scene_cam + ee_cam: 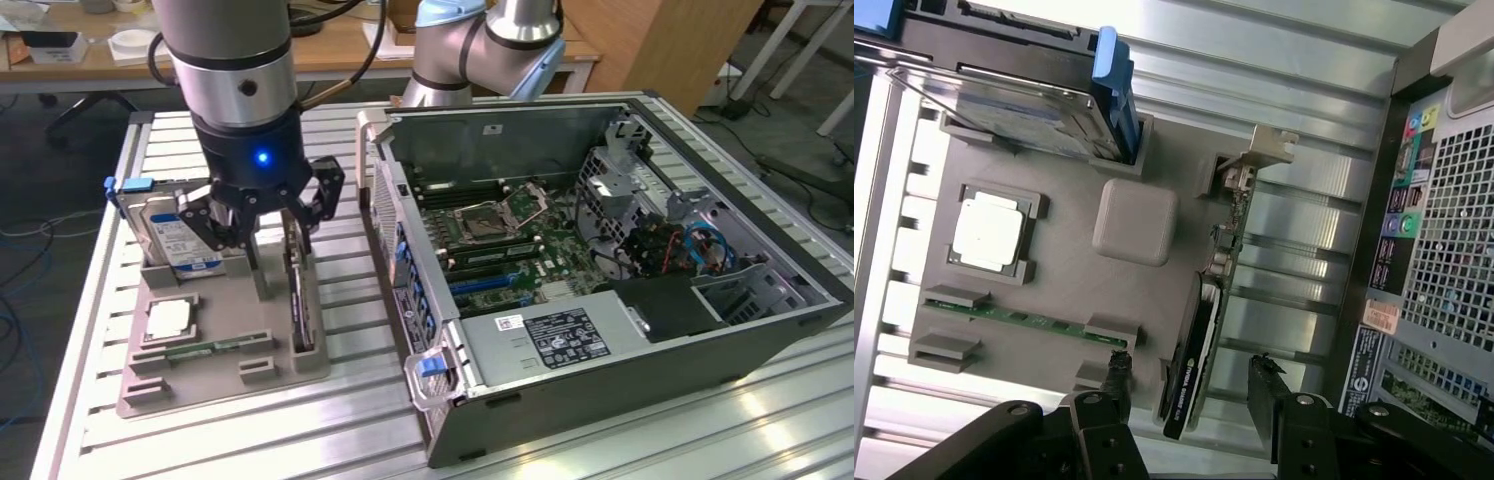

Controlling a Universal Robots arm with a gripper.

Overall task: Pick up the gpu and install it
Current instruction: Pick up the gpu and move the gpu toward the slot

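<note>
Gripper: jaws apart, one either side of the gpu, nothing clamped. Item stands on edge in the grey holder, lower left of the exterior view, beside the computer case. Risk I note: closing off-centre could tilt or jam it.

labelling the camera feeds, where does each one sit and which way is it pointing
Exterior view: off the arm, raised, looking down at the parts tray and open computer case; the arm and its open hand show.
Wrist view: on the wrist, looking down past the fingers at the graphics card.
Both show tray, card, hard drive and case.
</note>
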